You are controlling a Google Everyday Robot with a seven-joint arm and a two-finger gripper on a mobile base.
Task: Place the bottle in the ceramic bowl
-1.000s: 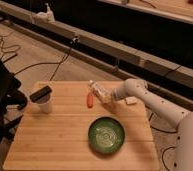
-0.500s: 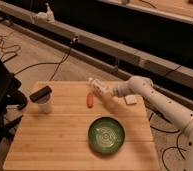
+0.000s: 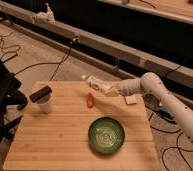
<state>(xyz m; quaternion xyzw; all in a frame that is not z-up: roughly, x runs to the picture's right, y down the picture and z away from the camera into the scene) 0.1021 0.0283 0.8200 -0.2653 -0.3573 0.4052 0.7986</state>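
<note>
The bottle [image 3: 97, 84] is slim and white with a printed label. It lies tilted in the air above the far part of the wooden table [image 3: 50, 140], cap end pointing left. My gripper [image 3: 113, 90] is shut on its right end, at the tip of the white arm [image 3: 155, 87] that reaches in from the right. The ceramic bowl [image 3: 106, 134] is green and glossy with pale rings. It stands empty on the table, nearer the front, below and slightly right of the bottle.
An orange-red sausage-shaped object [image 3: 90, 100] lies just under the bottle. A white cup [image 3: 45, 104] with a black top [image 3: 41, 93] stands at the left. A small white block [image 3: 131, 100] lies near the table's right edge. Cables run on the floor behind.
The gripper has raised the bottle a little off the table, and the arm is still sharply bent. The bowl, cup and orange object have not moved.
</note>
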